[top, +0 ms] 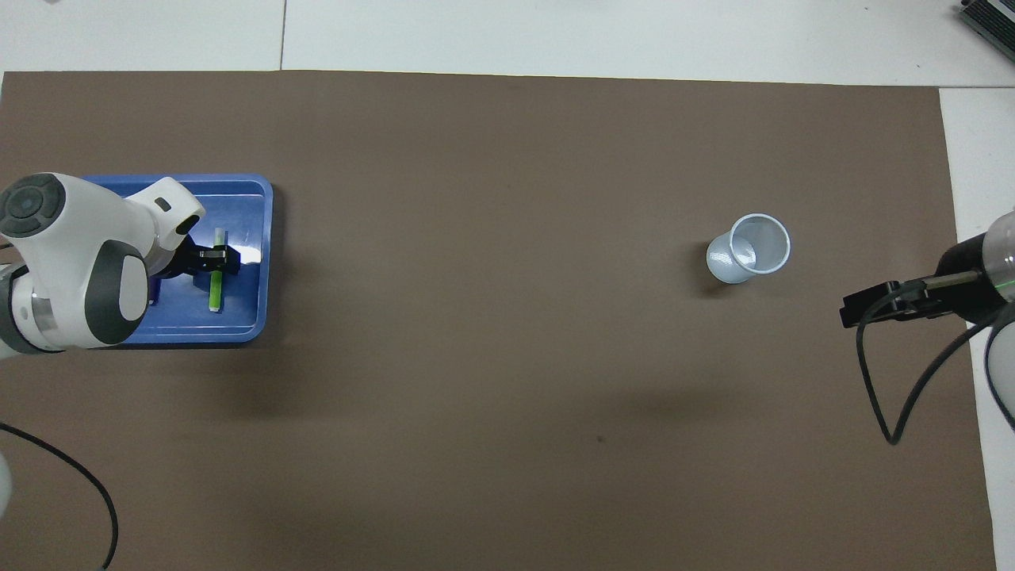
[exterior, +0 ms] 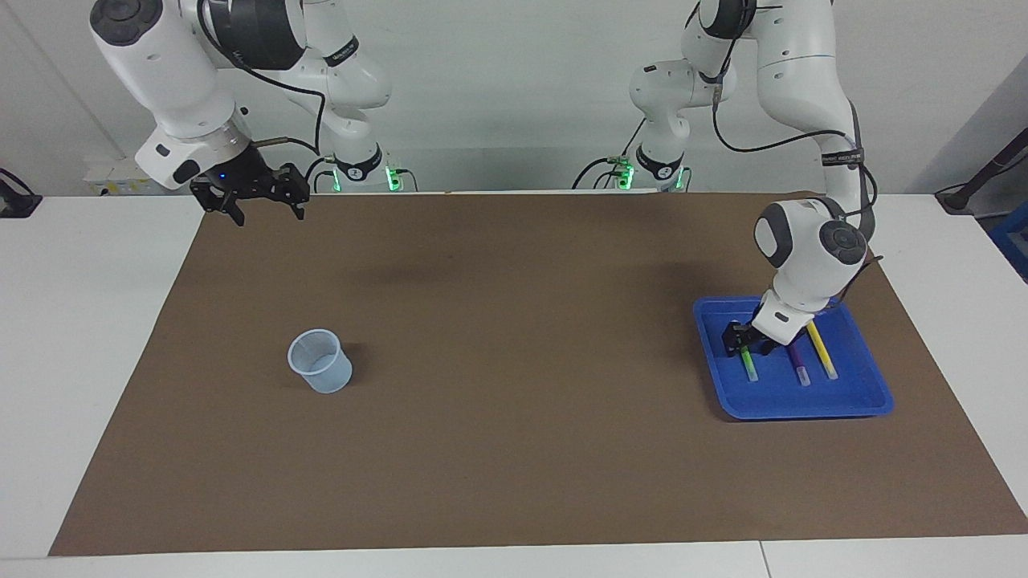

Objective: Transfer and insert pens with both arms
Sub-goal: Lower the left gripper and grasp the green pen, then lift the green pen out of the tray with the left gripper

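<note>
Three pens lie side by side in a blue tray (exterior: pixel 803 401) at the left arm's end of the table: a green pen (exterior: pixel 749 368), a purple pen (exterior: pixel 800 368) and a yellow pen (exterior: pixel 825 360). My left gripper (exterior: pixel 743 341) is down in the tray, around the middle of the green pen. From overhead the left gripper (top: pixel 216 258) straddles the green pen (top: pixel 215 295), and the arm hides the other two pens. My right gripper (exterior: pixel 263 210) waits open and empty above the mat's corner at the right arm's end.
A pale translucent cup (exterior: pixel 320 361) stands upright on the brown mat (exterior: pixel 514 449) toward the right arm's end, and its inside (top: pixel 760 242) looks empty from overhead. A black cable (top: pixel 880 381) hangs from the right arm.
</note>
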You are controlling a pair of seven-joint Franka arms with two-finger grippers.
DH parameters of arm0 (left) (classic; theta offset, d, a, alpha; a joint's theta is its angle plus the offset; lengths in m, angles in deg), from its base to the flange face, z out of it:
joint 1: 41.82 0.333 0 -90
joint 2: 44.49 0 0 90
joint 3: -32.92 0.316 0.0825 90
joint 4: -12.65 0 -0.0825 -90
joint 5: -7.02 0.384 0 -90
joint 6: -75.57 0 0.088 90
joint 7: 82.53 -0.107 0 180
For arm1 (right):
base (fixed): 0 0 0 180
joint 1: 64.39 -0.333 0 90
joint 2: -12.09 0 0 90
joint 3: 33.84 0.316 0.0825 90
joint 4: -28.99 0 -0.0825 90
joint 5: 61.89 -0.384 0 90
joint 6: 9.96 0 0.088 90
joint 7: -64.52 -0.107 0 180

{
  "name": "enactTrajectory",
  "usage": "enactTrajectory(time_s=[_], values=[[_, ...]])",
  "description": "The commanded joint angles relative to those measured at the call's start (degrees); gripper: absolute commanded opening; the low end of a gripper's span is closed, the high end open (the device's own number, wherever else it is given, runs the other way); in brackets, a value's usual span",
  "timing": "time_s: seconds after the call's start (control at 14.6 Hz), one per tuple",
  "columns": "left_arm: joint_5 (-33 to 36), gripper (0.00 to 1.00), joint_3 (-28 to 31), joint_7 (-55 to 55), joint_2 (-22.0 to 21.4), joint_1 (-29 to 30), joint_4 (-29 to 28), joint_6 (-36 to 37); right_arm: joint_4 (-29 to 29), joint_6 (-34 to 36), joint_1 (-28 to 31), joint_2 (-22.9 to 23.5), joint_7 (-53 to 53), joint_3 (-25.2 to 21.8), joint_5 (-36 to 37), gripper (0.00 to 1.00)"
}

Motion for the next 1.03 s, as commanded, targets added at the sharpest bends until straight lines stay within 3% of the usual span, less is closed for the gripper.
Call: enactTrajectory(time_s=[0.0,0.14,0.34,0.55,0.75,0.96], values=[[0.5,0.31,0.2,-0.6,0.0,-0.1,-0.5,-0.4,-1.8,-1.3,0.7,-1.6,1.2,0.3,-0.1,1.0],[0.5,0.01,0.2,-0.6,0.0,-0.2,-0.4,-0.4,-1.9,-1.6,0.8,-1.6,1.4,0.2,-0.1,1.0],[0.5,0.0,0.2,-0.6,0.2,-0.1,2.0,2.2,-1.9,-1.7,0.8,-1.6,1.5,0.2,-0.1,1.0],[0.2,0.0,0.1,-0.4,1.3,-0.5,8.1,8.4,-3.1,-1.8,0.8,-2.2,1.3,0.2,-0.1,1.0],[-6.4,0.0,0.2,1.0,1.7,-0.7,16.0,16.0,-3.5,-2.1,0.8,-2.4,1.4,0.2,-0.2,1.0],[-8.9,0.0,-0.3,10.3,0.8,-0.9,17.6,18.1,-3.5,-2.1,0.8,-2.3,1.5,0.2,-0.3,1.0]])
